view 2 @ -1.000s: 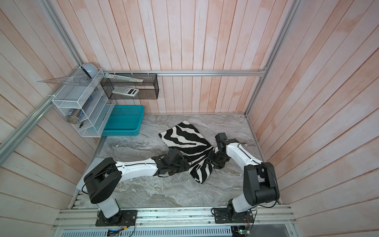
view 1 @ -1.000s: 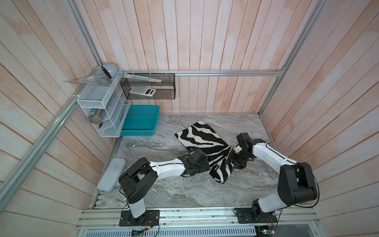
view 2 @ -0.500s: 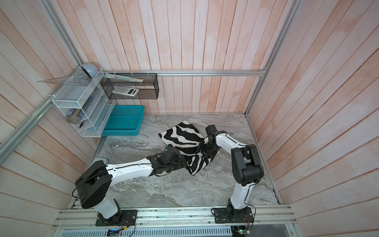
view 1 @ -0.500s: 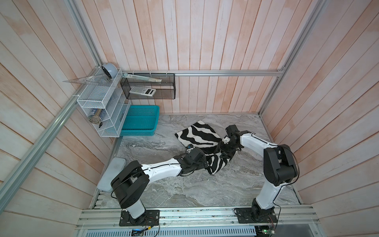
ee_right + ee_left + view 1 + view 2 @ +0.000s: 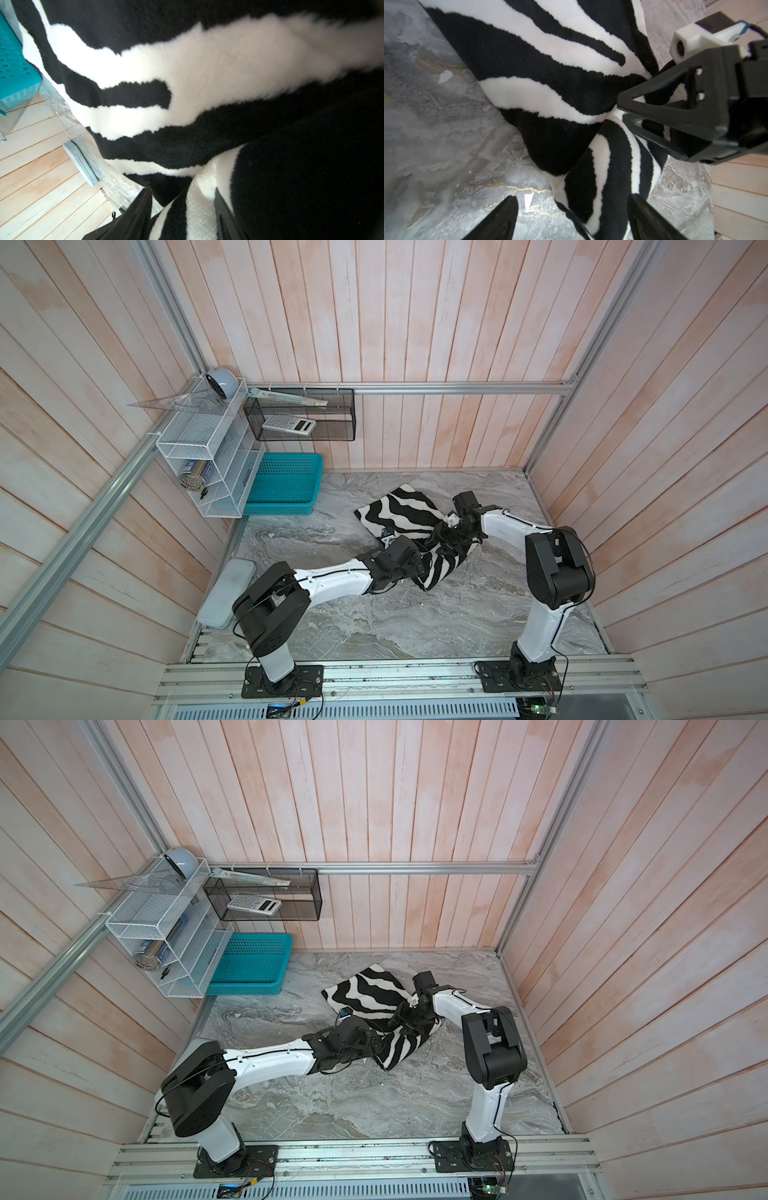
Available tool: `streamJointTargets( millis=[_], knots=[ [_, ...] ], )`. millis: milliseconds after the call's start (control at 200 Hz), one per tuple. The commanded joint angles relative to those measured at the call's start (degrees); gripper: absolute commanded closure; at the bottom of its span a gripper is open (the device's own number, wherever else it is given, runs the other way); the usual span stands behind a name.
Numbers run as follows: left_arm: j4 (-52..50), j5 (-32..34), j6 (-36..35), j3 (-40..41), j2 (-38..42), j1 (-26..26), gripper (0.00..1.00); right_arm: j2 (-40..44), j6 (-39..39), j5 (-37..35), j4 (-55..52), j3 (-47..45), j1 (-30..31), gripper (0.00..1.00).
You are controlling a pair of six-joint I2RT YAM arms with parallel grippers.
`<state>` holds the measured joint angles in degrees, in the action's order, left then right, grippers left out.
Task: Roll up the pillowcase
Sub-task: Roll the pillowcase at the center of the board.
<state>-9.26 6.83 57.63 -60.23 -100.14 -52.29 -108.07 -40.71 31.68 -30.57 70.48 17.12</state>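
While right claw [image 5: 620, 111] pinches pillowcase [image 5: 399, 512] fold and left claw [image 5: 572, 197] gapes released, springy plush may unroll.

Both top views are bright, sharp and evenly lit by diffuse light, with only faint soft shadows under the arms on the table [image 5: 415, 614] and planks that bow toward the frame edges. In the left wrist view the pillowcase [image 5: 550, 93] is crisp mid-frame, while the left gripper [image 5: 572, 196] at the edge is out of focus. The right wrist view blurs where the plush nears the lens; its white stripes glare and its dark part sinks to flat black.
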Motion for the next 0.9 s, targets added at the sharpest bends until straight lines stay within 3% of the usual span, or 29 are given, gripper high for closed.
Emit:
streamJointTargets(
  millis=[0, 415, 695, 895],
  knots=[
    [0.44, -2.59, -1.93, -2.1, -3.37, -0.09, 0.15, 0.96, -0.27, 0.88, 0.78, -1.61, -1.37, 0.46],
    [2.27, -5.94, -0.07, 0.24, -11.22, 0.87, 0.19, 7.83, 1.56, 7.34, 0.97, -2.02, -7.36, 0.41],
    [1.87, -6.46, 0.55, 1.42, -10.88, 1.05, 0.2, 21.33, 2.7, 0.7, -6.32, -15.13, -9.07, 0.38],
    [2.23, -6.78, 0.97, 2.04, -10.4, 1.05, 0.2, 22.51, 0.91, 0.56, -3.4, -20.67, -8.01, 0.34]
  ],
)
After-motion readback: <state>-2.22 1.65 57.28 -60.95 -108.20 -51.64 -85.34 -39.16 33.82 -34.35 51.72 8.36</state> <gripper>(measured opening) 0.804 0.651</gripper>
